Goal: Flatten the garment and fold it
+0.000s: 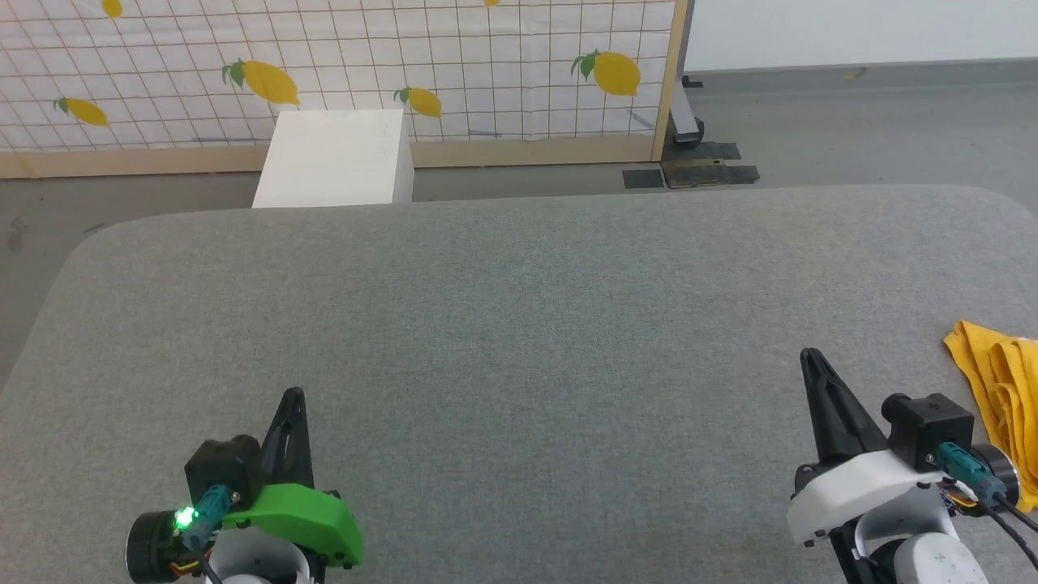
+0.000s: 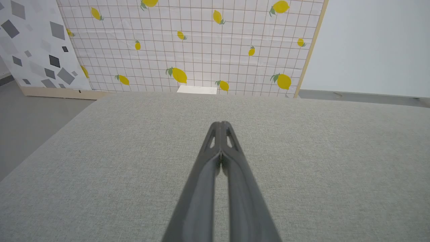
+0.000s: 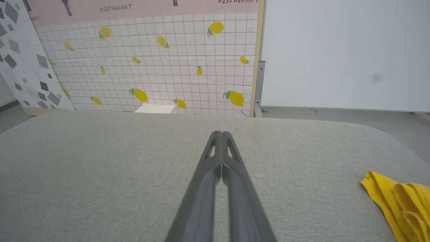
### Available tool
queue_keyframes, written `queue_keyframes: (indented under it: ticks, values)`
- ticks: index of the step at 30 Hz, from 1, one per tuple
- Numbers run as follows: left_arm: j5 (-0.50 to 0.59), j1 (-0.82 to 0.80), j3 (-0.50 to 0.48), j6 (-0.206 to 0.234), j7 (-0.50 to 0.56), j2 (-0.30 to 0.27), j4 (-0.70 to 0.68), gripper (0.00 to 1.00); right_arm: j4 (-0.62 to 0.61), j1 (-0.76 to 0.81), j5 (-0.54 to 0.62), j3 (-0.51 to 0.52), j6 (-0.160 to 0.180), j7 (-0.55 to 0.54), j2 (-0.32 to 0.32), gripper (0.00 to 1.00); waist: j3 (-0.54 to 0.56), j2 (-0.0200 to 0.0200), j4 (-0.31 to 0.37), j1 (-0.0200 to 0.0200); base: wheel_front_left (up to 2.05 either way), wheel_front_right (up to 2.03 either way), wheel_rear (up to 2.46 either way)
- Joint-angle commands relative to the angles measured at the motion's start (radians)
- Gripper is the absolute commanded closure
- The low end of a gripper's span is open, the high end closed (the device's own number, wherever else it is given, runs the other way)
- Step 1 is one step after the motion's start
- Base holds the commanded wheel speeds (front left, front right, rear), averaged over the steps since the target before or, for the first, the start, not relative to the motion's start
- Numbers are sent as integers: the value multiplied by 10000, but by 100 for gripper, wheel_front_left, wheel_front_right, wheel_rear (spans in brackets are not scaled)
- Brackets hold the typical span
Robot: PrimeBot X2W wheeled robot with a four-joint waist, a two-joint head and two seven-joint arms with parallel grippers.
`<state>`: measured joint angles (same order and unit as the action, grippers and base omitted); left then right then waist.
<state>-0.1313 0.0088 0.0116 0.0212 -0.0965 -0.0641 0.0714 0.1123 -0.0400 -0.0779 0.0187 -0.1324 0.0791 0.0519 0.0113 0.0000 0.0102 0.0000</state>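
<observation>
The garment (image 1: 1001, 397) is a bright yellow cloth bunched in folds at the right edge of the grey padded table (image 1: 519, 324), partly cut off by the picture's edge. In the right wrist view the garment (image 3: 399, 205) lies at the lower right. My right gripper (image 1: 811, 357) is shut and empty, a short way left of the garment and not touching it; its tips (image 3: 220, 134) press together over bare table. My left gripper (image 1: 293, 396) is shut and empty at the lower left, far from the garment, fingertips (image 2: 221, 125) closed above the table.
A white box (image 1: 336, 158) stands on the floor past the table's far edge. Behind it runs a lemon-print grid panel (image 1: 340, 73) with a wooden frame. Grey floor (image 1: 851, 122) and a metal stand foot (image 1: 688, 130) lie at the far right.
</observation>
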Motion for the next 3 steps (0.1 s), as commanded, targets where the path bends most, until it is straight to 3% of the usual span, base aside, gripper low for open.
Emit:
queue_keyframes:
  ticks: [1,3]
  values:
    - [213,-49,-39,-55,68,41,-75,100,-106,151,92,-25,10,-57,-9,100,-3,0,-3,0,0,0,0]
    - [253,-50,-42,-61,101,45,-98,100,-143,160,117,-31,10,-84,-10,100,-7,0,-6,0,0,0,0]
